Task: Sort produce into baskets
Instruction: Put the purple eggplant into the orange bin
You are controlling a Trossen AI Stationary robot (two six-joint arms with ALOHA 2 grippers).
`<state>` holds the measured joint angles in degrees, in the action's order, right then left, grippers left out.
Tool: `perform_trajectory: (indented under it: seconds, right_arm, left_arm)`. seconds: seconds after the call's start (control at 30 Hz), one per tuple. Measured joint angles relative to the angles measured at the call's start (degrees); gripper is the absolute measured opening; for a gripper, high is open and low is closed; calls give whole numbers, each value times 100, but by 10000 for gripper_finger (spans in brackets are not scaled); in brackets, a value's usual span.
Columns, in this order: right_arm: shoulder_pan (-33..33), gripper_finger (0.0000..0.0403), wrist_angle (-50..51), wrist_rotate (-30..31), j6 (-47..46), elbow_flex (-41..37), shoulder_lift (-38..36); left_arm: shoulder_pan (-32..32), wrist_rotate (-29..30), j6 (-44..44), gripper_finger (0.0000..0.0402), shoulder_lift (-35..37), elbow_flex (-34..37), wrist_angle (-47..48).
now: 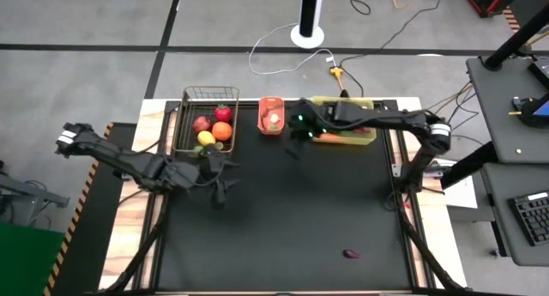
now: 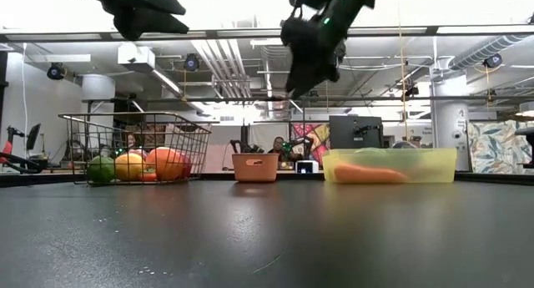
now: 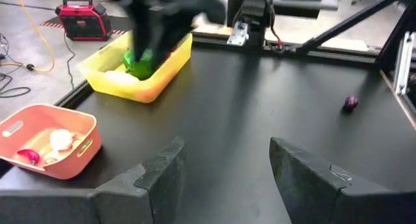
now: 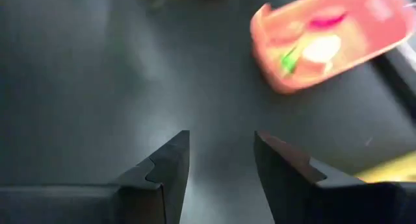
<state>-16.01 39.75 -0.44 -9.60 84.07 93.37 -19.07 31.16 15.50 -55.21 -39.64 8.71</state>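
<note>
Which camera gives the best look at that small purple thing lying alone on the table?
The left wrist view: the purple item lies unobstructed on the black table. The high view shows it only as a tiny speck. The low and right wrist views don't show it.

Orange basket (image 4: 331,39) blurred — its contents (image 4: 322,49) indistinct.

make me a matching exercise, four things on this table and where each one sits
Things:
1. carrot
2. orange
3. purple eggplant
4. left end effector

Places:
A. in the dark wire basket
B. alone on the bare mat, near edge
C. in the yellow-green bin
D. above the mat, just in front of the wire basket

Pairs: 1-C, 2-A, 3-B, 4-D
</note>
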Motion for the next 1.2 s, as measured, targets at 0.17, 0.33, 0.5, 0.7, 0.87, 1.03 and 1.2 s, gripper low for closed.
perform_trajectory:
  seconds: [0.17,0.33,0.5,0.7,0.87,1.03,1.2]
  right_arm:
    - [633,164,953,-5,-348,0,-362]
    - [1366,164,1704,-8,-1075,0,-439]
    - [2118,164,2343,-5,-1737,-8,-431]
    - [3028,185,2489,-66,-2402,-30,-401]
    - [3754,227,2482,-63,-2669,-85,-397]
    - [4550,245,2467,-78,-3173,-189,-395]
    - [5196,239,2417,-50,-4355,-500,-395]
  left_arm:
    - [4,21,-108,203,-170,1,-38]
    - [4,147,-146,203,-196,1,-122]
    - [4,151,-169,203,-191,1,-161]
    - [4,149,-170,203,-191,1,-150]
    - [4,149,-281,203,-191,2,-185]
    - [4,149,-481,203,-189,2,-387]
    - [4,149,-598,203,-188,1,-476]
